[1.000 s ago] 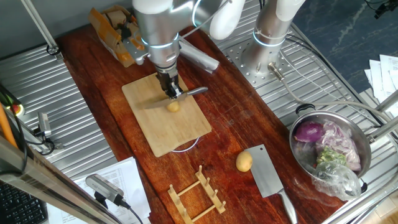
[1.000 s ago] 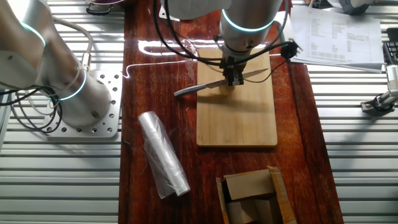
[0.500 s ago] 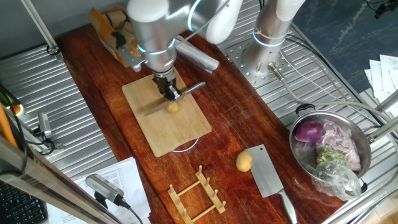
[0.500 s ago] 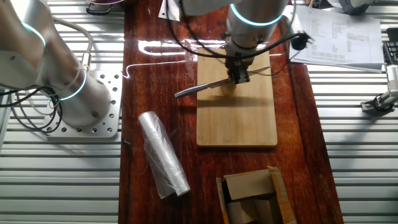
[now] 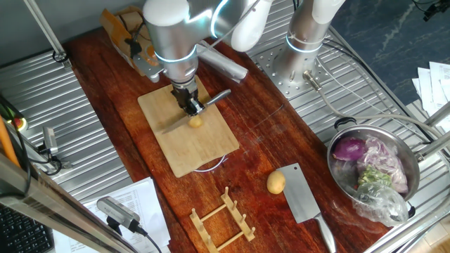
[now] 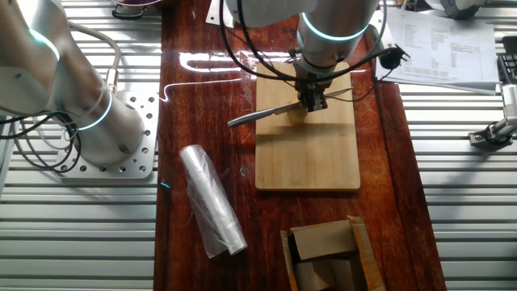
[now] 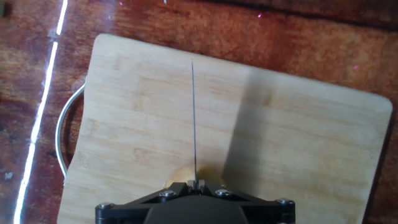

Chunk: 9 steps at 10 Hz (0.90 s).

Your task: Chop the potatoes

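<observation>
Silver-grey Flexiv arm with white shells and a small black pincer.

The arm [image 5: 171, 31] is built of fat brushed-metal cylinders capped by glossy white rounded covers, and a thin ring glowing pale cyan circles each joint seam. A second such ring shows on the column near the perforated base plate [image 5: 287, 69], which is bolted to the bench [image 5: 105, 84]. Black cables loop loosely around the wrist [image 6: 327, 28] and trail off towards a plug. The pincer [image 5: 191, 102] is dark, narrow and angular; from the hand view its housing [image 7: 193, 208] is a black bar with what look like four silver screw heads, though the edge is partly cropped.
</observation>
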Motion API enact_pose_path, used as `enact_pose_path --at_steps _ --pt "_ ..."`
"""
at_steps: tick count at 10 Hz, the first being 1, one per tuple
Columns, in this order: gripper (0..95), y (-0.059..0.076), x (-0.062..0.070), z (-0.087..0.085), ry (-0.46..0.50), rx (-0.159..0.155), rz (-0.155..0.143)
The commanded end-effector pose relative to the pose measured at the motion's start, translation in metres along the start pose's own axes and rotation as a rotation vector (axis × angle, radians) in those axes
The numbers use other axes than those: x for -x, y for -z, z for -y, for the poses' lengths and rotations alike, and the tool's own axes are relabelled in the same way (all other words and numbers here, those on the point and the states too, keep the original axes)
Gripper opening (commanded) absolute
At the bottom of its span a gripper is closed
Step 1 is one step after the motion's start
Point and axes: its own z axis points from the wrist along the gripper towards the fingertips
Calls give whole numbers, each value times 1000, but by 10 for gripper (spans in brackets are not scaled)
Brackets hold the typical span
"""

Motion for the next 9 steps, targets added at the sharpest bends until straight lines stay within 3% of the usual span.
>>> enact_pose_path --at_steps 1,4,9 --pt "0 -28 0 0 -7 20 2" --pt "0 -21 1 0 -2 33 -35" --pt "0 -15 1 -1 15 24 -34"
